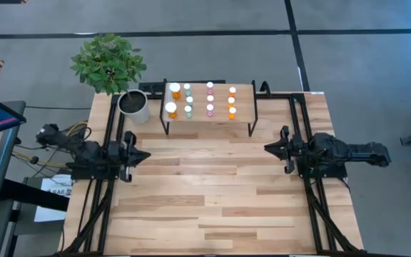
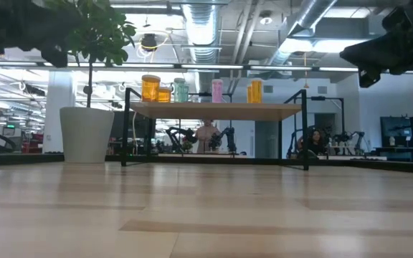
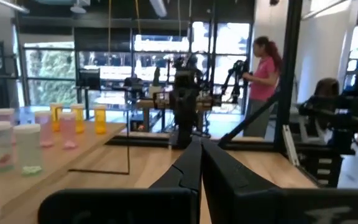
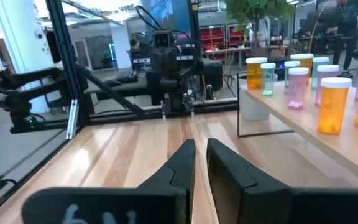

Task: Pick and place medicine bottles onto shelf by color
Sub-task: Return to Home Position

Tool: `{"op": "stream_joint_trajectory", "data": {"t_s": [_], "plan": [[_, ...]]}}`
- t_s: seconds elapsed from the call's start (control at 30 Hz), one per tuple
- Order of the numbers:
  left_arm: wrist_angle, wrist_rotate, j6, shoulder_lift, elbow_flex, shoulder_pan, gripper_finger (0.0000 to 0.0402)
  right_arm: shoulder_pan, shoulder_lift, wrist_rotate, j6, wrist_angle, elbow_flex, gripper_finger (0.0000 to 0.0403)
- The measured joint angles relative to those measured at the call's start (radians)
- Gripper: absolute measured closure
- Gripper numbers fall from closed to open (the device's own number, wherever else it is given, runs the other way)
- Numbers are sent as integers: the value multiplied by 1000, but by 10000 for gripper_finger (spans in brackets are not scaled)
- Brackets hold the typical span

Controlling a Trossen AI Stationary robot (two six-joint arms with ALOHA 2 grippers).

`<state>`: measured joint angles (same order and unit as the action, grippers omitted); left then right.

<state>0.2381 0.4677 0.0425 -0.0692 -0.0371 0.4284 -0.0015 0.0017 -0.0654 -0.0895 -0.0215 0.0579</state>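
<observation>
Medicine bottles (image 1: 210, 108) all color-sorted on the shelf (image 1: 220, 116), none on the counter (image 1: 212, 185), left pincer (image 1: 145, 155) pressed together and right pincer (image 1: 268, 148) slightly open at its side edges.

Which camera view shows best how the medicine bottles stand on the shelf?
The high view: it shows the medicine bottles from above on the shelf, in colour columns. The low view sees them side-on, overlapping. Each wrist view sees them from one end, partly cut off.

A robotics lab — exposed ceiling ducts (image 2: 201, 27), other robot arms (image 2: 180, 136) beyond.
</observation>
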Motion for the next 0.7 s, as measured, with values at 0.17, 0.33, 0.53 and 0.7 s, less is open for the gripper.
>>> {"op": "stream_joint_trajectory", "data": {"t_s": [0.17,0.33,0.53,0.7], "plan": [[39,-81,-51,-4,26,-83,401,0,0,26,8,-59,-33,346],[37,-214,-90,-9,27,-168,401,1,0,27,-15,-65,-48,376],[-8,-263,-125,-9,27,-217,401,-1,1,15,-96,-31,-48,398],[-48,-283,-136,-9,28,-220,401,-1,1,14,-113,-24,-48,374]]}}
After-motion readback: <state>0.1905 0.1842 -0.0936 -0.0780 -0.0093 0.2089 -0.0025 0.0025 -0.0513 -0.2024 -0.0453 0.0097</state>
